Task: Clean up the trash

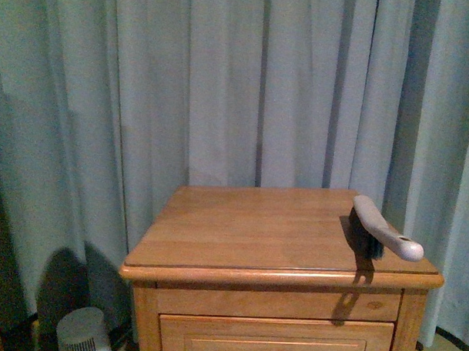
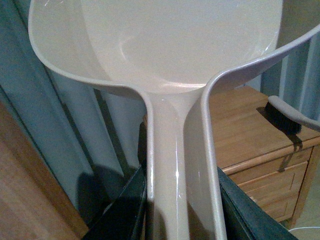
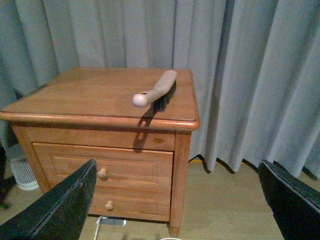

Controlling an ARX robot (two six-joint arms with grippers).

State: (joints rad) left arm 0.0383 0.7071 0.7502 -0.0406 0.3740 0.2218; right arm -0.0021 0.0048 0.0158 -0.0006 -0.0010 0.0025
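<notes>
No crumpled white trash wad shows in any view. My left gripper (image 2: pixel 182 210) is shut on the handle of a beige plastic dustpan (image 2: pixel 170 45), whose empty pan fills the left wrist view; the black fingers (image 2: pixel 120 215) clamp the handle on both sides. A hand brush with a beige handle and black bristles (image 1: pixel 383 231) lies at the right front of the wooden nightstand top (image 1: pixel 256 230); it also shows in the left wrist view (image 2: pixel 285 112) and the right wrist view (image 3: pixel 157 90). My right gripper (image 3: pixel 182 200) is open and empty, low in front of the nightstand's right corner.
Grey curtains (image 1: pixel 222 83) hang behind and beside the nightstand. The nightstand has drawers with round knobs (image 3: pixel 102 173). A white ribbed fan or heater (image 1: pixel 82 332) stands on the floor at its left. Bare wood floor (image 3: pixel 225 200) lies to its right.
</notes>
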